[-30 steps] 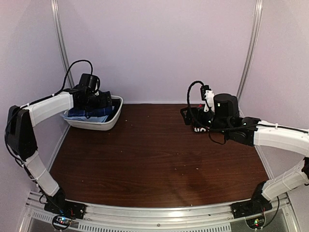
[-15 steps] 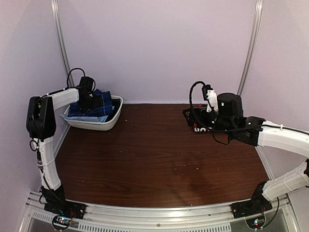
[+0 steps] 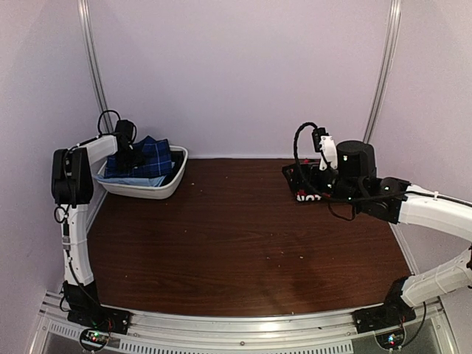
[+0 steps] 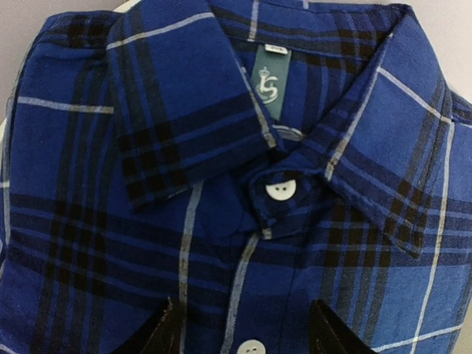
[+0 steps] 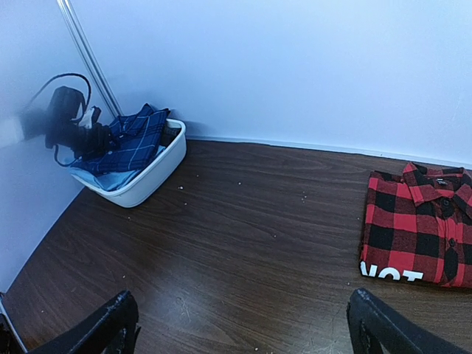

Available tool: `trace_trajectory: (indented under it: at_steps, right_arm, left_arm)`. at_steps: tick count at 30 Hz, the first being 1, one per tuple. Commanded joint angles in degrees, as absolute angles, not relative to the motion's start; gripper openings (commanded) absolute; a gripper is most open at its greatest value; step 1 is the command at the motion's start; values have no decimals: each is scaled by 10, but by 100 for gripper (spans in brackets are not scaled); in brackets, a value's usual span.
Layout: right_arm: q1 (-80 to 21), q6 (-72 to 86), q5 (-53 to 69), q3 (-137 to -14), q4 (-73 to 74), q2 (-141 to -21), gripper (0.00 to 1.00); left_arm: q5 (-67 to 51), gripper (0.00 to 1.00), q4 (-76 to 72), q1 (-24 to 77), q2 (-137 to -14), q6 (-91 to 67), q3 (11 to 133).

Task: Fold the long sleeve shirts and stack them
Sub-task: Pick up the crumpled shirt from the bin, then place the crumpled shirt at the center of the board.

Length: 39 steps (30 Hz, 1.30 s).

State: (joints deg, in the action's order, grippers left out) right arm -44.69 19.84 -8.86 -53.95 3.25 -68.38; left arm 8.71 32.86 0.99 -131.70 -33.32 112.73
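Two shirts are being tracked: blue plaid shirt [image 4: 221, 184] in white basin [image 3: 158, 190] is being faced by left gripper [image 4: 247, 333], spread, nothing pinched; red shirt [image 5: 417, 225], folded on table [image 5: 243, 221], by wide, empty right gripper [image 5: 243, 332]. Risk: light blue cloth [image 5: 110, 181] underneath being dragged out too.

Red check shirt [image 5: 413, 221] folded on table [image 5: 243, 243]; blue shirt [image 5: 133, 140] in white tub [image 5: 158, 173].

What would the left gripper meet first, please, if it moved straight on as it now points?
Likely the blue plaid shirt, at its buttoned front just below the collar; the left gripper faces it.
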Motion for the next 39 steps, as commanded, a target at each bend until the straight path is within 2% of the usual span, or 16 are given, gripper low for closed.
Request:
trace_trajectory:
  at_steps: [1, 12, 25, 39]
  right_arm:
    - [-446, 200, -89, -535, 34, -676, 100]
    - [-446, 201, -85, -535, 32, -679, 100]
    - [-446, 201, -84, -543, 25, -689, 100]
    - [-446, 182, -109, -568, 24, -695, 100]
  left_arm:
    - [69, 55, 338, 11, -1336, -323, 1154]
    - [59, 1, 338, 11, -1340, -306, 1161]
    - [85, 0, 314, 50, -1236, -265, 1212]
    - [101, 0, 194, 187, -1029, -178, 1163]
